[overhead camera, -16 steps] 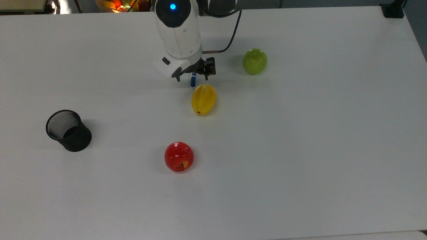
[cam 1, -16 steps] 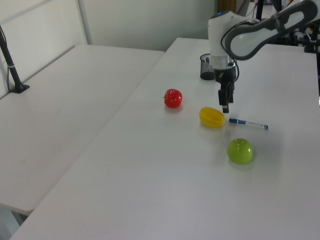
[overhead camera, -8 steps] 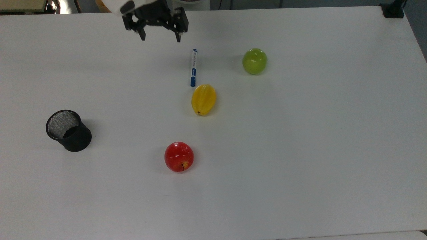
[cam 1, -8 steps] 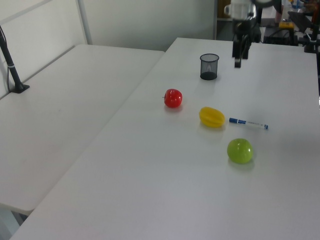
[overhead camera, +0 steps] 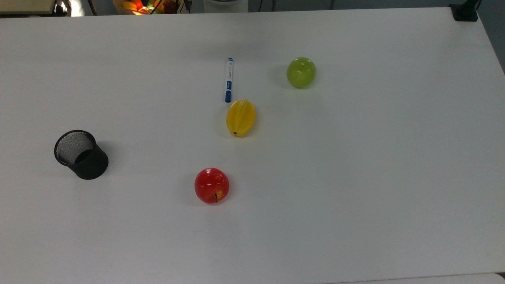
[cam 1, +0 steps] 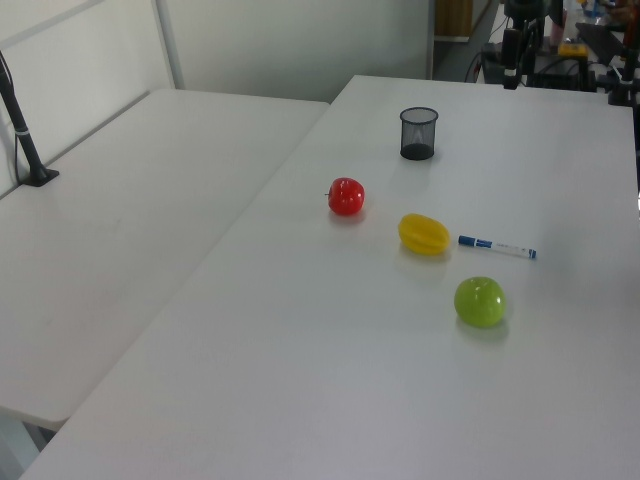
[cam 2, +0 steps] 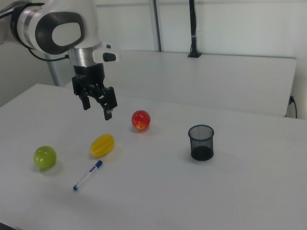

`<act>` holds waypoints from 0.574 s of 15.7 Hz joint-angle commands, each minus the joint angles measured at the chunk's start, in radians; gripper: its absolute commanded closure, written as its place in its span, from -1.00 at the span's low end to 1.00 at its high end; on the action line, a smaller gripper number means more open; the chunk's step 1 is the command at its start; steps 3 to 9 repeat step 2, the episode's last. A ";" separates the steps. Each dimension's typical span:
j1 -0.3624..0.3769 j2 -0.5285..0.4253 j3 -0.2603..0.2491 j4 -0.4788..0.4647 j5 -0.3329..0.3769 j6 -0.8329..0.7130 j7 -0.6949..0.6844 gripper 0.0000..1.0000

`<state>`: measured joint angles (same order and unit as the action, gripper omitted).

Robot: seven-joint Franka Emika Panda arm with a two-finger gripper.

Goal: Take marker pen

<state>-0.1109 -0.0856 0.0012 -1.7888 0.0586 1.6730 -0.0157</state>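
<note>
Five things lie on the white bench (overhead camera: pixel 355 197). We note the marker pen (overhead camera: pixel 228 80) flat on the surface, in the half nearer the top view's far edge, about midway between the side edges. Its blue cap end points at the yellow fruit (overhead camera: pixel 241 117) and sits just beside the fruit's tip; we cannot tell whether the two touch. In the right view the pen lies at a slant, cap end toward the fruit, other end toward the bench's near edge.

We see the green apple (overhead camera: pixel 301 72) to the top view's right of the pen, apart from it and about level with the barrel. The red apple (overhead camera: pixel 212 185) sits farther toward the top view's near edge, well clear of the yellow fruit. The black mesh cup (overhead camera: pixel 81 154) stands upright near the top view's left edge, well apart from everything else.

We find the gripper (cam 2: pixel 97 106) in the right view raised above the bench, hanging under the white arm (cam 2: pixel 60 26) with its fingers pointing down. The fingers stand well apart with nothing between them. It hovers well above the fruit and pen, touching nothing. In the left view a dark, downward-pointing part shows beyond the far edge of the bench; it is the gripper.

Nothing grips the pen; it rests on the bench alone.
</note>
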 commanded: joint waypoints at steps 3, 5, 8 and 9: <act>-0.003 -0.006 0.008 -0.006 -0.011 -0.012 0.023 -1.00; -0.003 -0.006 0.008 -0.006 -0.011 -0.012 0.023 -1.00; -0.003 -0.006 0.008 -0.006 -0.011 -0.012 0.023 -1.00; -0.003 -0.006 0.008 -0.006 -0.011 -0.012 0.023 -1.00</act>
